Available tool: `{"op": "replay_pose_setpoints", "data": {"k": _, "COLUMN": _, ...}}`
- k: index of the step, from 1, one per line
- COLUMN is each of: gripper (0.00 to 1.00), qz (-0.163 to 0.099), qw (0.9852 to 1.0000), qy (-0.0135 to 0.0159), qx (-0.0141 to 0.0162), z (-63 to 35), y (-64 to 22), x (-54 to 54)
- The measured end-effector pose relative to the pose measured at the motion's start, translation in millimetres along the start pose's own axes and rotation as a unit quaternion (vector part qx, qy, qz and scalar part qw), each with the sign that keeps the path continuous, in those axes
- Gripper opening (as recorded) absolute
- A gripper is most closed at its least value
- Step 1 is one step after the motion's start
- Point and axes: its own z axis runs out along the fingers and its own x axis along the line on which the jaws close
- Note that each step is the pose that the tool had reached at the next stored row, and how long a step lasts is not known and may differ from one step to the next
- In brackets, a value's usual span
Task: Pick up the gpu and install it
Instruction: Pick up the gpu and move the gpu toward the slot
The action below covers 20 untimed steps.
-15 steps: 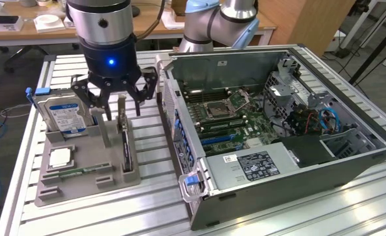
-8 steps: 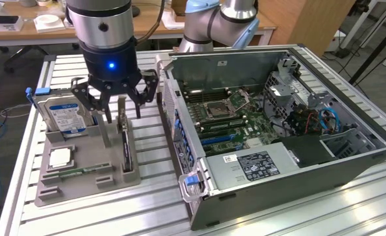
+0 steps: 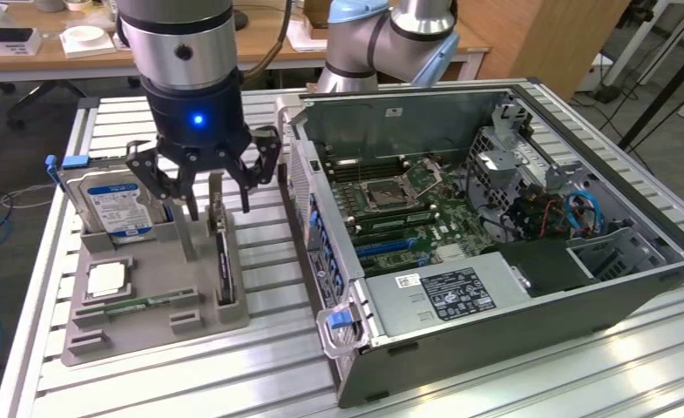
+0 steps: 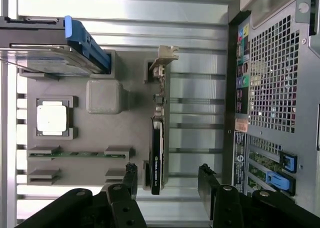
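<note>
One gpu (image 3: 220, 252), a thin black card, stands on edge in the gray tray (image 3: 132, 340) beside the computer case (image 3: 493, 218). My gripper (image 3: 217, 209) hovers over it, jaws spread, holding nothing. From the wrist view, I see the gpu (image 4: 157, 148) running parallel to the case (image 4: 270, 78), its silver bracket (image 4: 164, 55) at the end away from the gripper (image 4: 169, 177).

- The arm (image 3: 185, 52) was a silver-grey cylinder ringed by a black band.
- Its rear joints carried pale blue caps (image 3: 359, 10).
- The gripper (image 3: 216, 202) was black, with linked, bolted fingers (image 4: 207, 180).
- A small blue light (image 3: 199, 119) glowed on its body.
</note>
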Motion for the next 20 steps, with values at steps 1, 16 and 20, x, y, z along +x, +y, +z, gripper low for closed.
{"op": "replay_pose_setpoints", "data": {"k": 1, "gripper": 0.60, "qz": 0.000, "qw": 1.0000, "qy": 0.0001, "qx": 0.0000, "z": 0.1, "y": -0.1, "x": 0.0}}
{"op": "replay_pose_setpoints", "data": {"k": 16, "gripper": 0.60, "qz": 0.001, "qw": 1.0000, "qy": -0.0001, "qx": 0.0000, "z": 16.9, "y": -0.9, "x": 1.4}}
{"op": "replay_pose_setpoints", "data": {"k": 20, "gripper": 0.60, "qz": 0.001, "qw": 1.0000, "qy": -0.0001, "qx": 0.0000, "z": 22.9, "y": -1.1, "x": 1.6}}
